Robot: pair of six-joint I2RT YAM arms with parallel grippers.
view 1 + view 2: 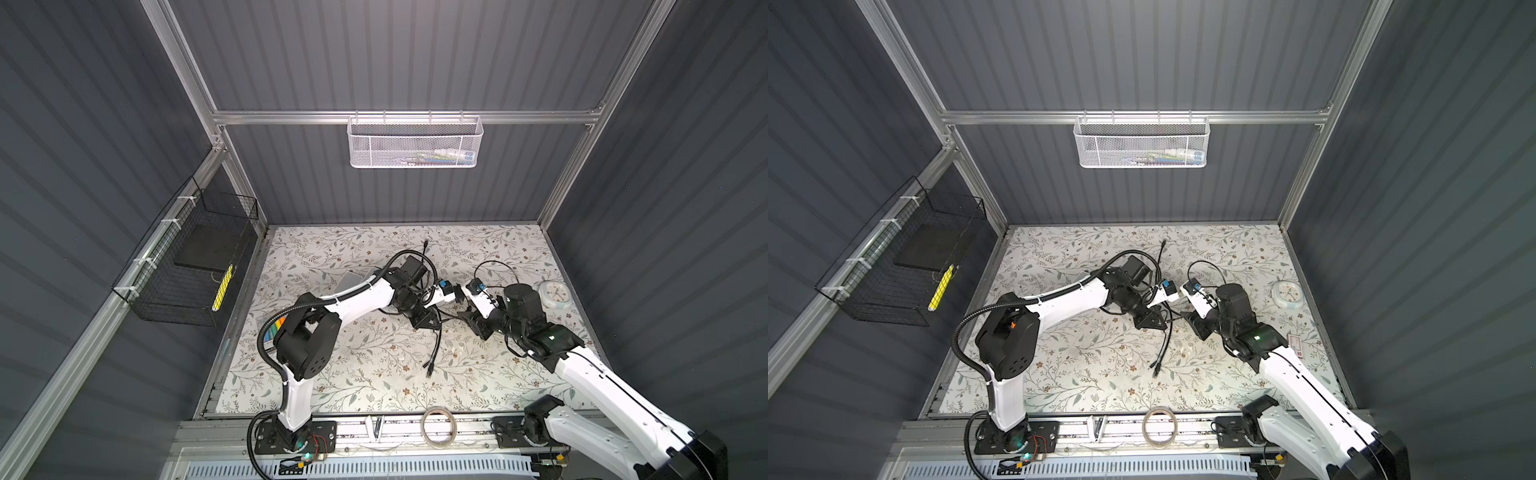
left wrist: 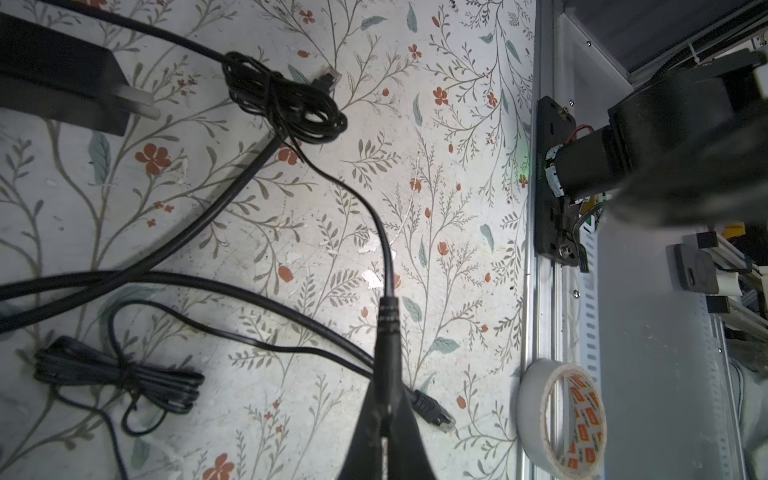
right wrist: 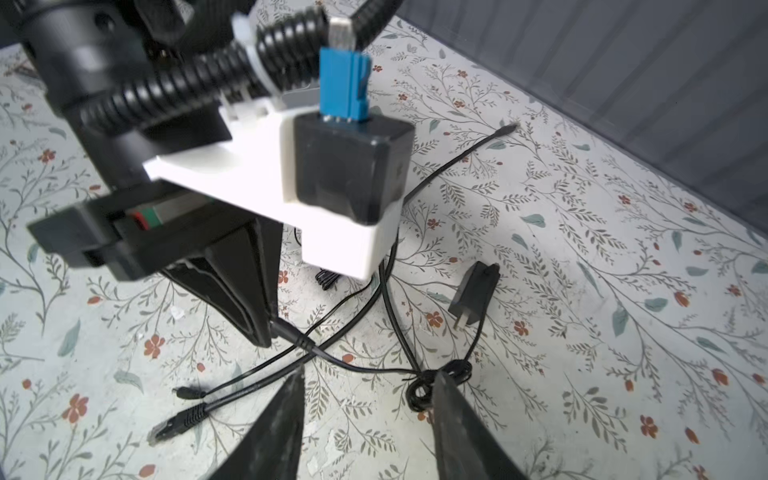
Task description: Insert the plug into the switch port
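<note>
My left gripper (image 2: 387, 399) is shut on the black barrel plug (image 2: 389, 328), whose ribbed sleeve sticks out past the fingertips. Its thin cable (image 2: 365, 208) runs away over the floral table. In both top views this gripper (image 1: 428, 324) (image 1: 1152, 322) hovers low over the table's middle. My right gripper (image 3: 370, 374) is open with nothing between its fingers, well above a knotted cable bundle (image 3: 436, 380), and faces the left gripper (image 3: 249, 291) from the right (image 1: 467, 318). A grey flat box that looks like the switch (image 1: 348, 281) peeks out behind the left arm; its port is hidden.
A black power adapter (image 3: 473, 291) (image 2: 62, 75), an Ethernet plug (image 2: 432, 411) (image 3: 178, 424), a second barrel plug (image 3: 189, 392) and loose cables (image 1: 434, 353) lie mid-table. A tape roll (image 1: 437, 428) sits on the front rail, a white clock (image 1: 553, 293) at the right.
</note>
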